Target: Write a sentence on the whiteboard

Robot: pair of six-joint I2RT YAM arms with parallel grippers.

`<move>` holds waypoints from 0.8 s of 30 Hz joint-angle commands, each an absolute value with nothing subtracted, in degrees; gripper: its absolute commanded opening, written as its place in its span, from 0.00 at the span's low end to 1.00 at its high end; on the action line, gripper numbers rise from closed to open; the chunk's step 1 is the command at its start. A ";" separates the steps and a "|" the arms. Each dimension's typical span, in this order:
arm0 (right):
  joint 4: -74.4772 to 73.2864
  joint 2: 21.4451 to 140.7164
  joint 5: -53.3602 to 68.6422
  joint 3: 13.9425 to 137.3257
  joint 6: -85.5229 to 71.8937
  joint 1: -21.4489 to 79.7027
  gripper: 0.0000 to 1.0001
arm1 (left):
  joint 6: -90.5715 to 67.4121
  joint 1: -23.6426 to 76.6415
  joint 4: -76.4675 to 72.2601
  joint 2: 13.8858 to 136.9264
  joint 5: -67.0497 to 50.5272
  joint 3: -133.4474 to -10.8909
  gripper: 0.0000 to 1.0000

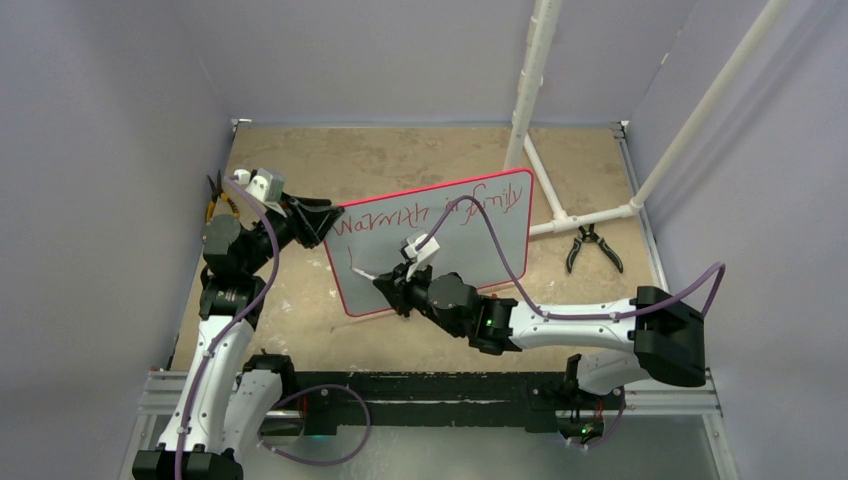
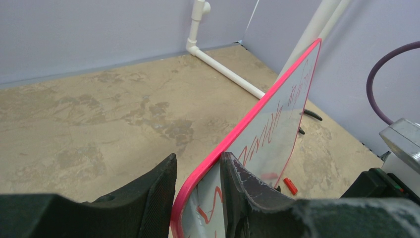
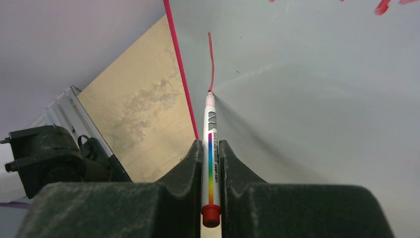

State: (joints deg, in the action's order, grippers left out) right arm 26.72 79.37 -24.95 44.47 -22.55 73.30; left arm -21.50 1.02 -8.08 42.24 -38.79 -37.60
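Sentence (image 1: 395,218) reads "Warmth in family".

Red sentence (image 1: 390,222) on whiteboard (image 1: 465,250): "Warmth in family"; marker (image 3: 210,148) print illegible.

table (image 1: 420,160): tan, blotchy
pipe frame (image 1: 590,217): white, back right
black pliers (image 1: 592,247): lying flat, just beside pipe frame
yellow-handled pliers (image 1: 213,205): left edge, partly hidden

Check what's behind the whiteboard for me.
Behind the whiteboard the white pipe frame stands on the tan tabletop; black pliers lie past its right end. The board hides its own back face and part of the pipe's base.
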 commanded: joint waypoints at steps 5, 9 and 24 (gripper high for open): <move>27.87 75.63 -25.00 43.59 -22.54 73.58 0.00 | -22.06 1.05 -9.36 41.84 -40.25 -37.35 0.36; 29.98 72.49 -25.69 42.13 -22.76 73.56 0.00 | -22.08 1.01 -9.38 41.84 -40.25 -37.40 0.36; 27.43 74.16 -31.11 43.76 -23.51 73.57 0.00 | -22.06 1.05 -9.33 42.01 -40.25 -37.36 0.36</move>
